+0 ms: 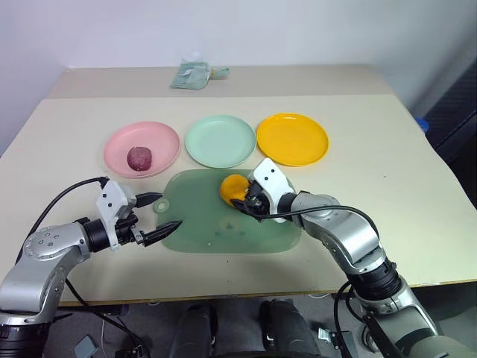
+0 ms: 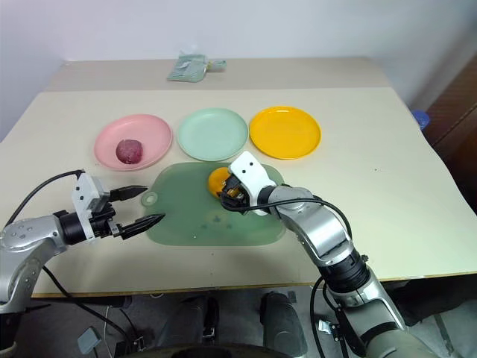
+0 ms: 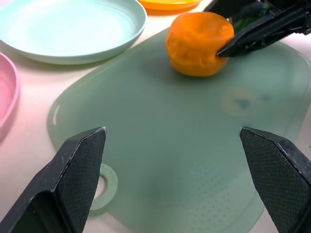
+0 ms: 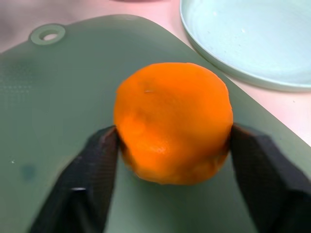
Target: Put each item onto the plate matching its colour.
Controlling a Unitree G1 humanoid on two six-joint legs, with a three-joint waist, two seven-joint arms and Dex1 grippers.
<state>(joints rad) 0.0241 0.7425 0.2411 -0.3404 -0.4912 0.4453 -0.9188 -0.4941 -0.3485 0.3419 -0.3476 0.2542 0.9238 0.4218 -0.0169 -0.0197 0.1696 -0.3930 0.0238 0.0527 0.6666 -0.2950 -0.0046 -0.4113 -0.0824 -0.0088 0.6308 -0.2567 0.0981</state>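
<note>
Your right gripper clamps the orange ball on the green board; your left gripper gapes at the board's handle end.

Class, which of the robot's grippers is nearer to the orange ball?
The right gripper: its fingers press either side of the orange ball. The left gripper hangs open at the green board's handle end.

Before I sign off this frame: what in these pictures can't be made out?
- Green ball: a dark green sliver behind the right gripper in the left wrist view; the fingers hide the rest.
- Orange ball: whether it has left the green board; its underside is hidden in the right wrist view.
- Packet at the table's far edge: too small to identify in the left eye view.
</note>
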